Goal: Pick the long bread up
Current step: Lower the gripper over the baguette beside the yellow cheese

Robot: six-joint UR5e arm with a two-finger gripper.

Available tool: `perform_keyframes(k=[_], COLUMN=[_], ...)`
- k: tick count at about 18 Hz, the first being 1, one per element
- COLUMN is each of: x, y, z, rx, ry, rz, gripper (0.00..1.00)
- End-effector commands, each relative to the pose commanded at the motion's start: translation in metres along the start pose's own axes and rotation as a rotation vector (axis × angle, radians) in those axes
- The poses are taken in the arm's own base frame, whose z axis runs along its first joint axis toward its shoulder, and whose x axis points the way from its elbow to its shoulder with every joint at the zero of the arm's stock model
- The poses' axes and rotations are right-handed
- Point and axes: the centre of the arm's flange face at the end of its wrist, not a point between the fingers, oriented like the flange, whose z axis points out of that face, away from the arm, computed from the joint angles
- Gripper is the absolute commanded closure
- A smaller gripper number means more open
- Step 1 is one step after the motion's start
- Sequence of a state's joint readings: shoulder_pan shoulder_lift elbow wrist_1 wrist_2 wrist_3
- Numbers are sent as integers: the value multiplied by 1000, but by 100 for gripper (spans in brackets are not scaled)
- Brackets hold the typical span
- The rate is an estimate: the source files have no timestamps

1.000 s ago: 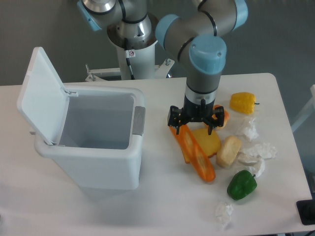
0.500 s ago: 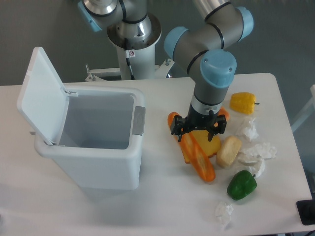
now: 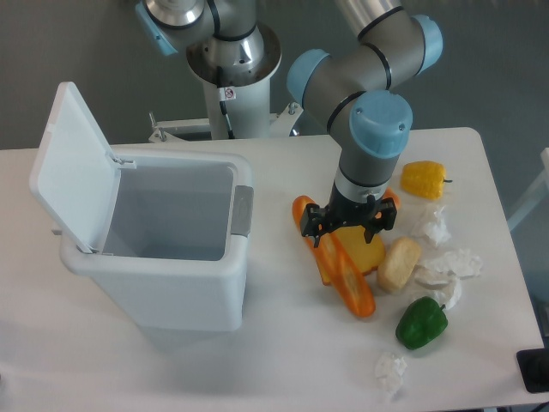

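Observation:
The long bread (image 3: 346, 275) is a slim orange-brown baguette with pale slashes. It lies diagonally on the white table, from beside the bin down toward the front. My gripper (image 3: 347, 228) points straight down over its upper half. The black fingers (image 3: 315, 223) stand spread to either side, open, with nothing gripped. The bread's upper end (image 3: 301, 209) shows to the left of the fingers. Whether the fingertips touch the bread I cannot tell.
A white bin (image 3: 176, 257) with its lid (image 3: 70, 163) raised stands at the left. Beside the bread lie a yellow block (image 3: 367, 249), a pale roll (image 3: 399, 264), a green pepper (image 3: 421, 323), a yellow pepper (image 3: 424, 178) and crumpled paper (image 3: 449, 268).
The gripper has moved down a little and turned slightly. The bread and the other items have not moved.

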State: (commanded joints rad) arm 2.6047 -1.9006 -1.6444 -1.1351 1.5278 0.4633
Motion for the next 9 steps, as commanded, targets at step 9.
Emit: perform_keyframes(k=[9], x=[-30], y=[-4], z=[28], rx=[-35], ry=[19], rz=[-49], gripper=[0])
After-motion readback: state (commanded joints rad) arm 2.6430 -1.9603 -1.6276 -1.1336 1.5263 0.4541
